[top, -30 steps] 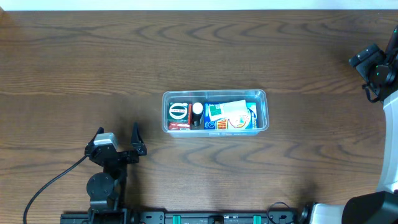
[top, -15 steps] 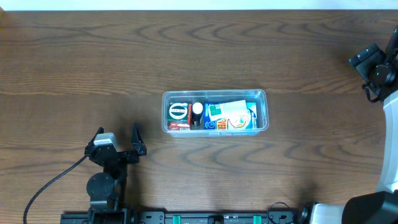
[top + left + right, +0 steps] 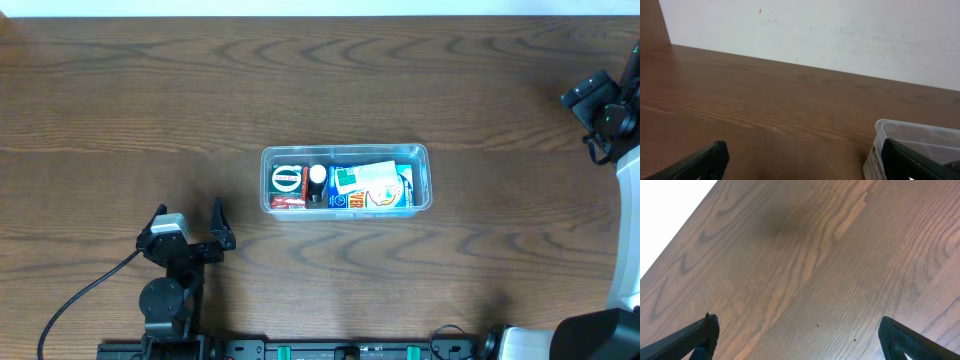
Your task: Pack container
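The clear plastic container (image 3: pixel 345 179) sits at the table's middle, holding several small packets: green-and-white and red ones at its left, blue and white ones at its right. Its corner shows at the lower right of the left wrist view (image 3: pixel 900 131). My left gripper (image 3: pixel 190 226) is open and empty, low at the front left, well short of the container; its fingers frame bare wood in its wrist view (image 3: pixel 802 160). My right gripper (image 3: pixel 597 105) is open and empty at the far right edge, over bare wood in its wrist view (image 3: pixel 800 335).
The dark wood table (image 3: pixel 320 80) stretches around the container. A white wall (image 3: pixel 815 30) runs behind the table's far edge. A black cable (image 3: pixel 80 300) trails from the left arm's gripper end at the front left.
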You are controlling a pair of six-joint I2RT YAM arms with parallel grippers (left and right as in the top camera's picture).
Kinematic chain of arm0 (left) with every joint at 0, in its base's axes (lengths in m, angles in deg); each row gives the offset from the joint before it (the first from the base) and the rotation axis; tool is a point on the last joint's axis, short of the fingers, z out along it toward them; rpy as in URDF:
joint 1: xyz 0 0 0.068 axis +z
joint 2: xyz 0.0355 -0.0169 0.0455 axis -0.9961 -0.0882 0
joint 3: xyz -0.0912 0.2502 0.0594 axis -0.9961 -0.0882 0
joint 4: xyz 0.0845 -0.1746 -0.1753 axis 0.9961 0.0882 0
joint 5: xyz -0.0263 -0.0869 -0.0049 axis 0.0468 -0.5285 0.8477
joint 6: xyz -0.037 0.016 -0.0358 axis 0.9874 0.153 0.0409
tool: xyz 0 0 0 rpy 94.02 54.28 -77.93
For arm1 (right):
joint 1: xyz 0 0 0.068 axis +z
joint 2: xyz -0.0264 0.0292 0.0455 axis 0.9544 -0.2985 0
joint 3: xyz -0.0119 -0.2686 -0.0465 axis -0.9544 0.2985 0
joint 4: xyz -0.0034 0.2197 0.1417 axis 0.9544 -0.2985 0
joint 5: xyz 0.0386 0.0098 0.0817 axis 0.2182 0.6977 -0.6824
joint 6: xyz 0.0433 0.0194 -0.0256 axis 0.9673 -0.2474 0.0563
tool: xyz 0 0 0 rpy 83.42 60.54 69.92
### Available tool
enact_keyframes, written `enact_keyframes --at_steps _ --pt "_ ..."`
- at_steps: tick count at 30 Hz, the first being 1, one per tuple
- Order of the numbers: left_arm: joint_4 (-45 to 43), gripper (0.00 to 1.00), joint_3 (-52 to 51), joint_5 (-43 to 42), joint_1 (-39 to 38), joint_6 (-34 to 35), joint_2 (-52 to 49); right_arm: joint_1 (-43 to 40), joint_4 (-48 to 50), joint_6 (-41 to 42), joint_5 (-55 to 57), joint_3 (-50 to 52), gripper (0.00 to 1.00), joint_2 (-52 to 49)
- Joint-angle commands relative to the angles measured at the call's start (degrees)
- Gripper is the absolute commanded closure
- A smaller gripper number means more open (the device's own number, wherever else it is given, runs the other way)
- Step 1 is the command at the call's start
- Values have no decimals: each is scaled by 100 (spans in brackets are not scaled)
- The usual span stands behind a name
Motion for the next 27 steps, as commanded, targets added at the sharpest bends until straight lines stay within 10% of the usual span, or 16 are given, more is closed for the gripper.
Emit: enact_keyframes --at_steps 1,19,27 --pt "236 2 -94 68 28 -96 33 101 -7 -26 114 0 1 334" --pt "236 2 -94 68 28 -96 33 1969 291 -22 1036 1003 1 2118" --pt "236 2 -94 68 28 -96 33 1989 2931 -26 1029 3528 1 3674"
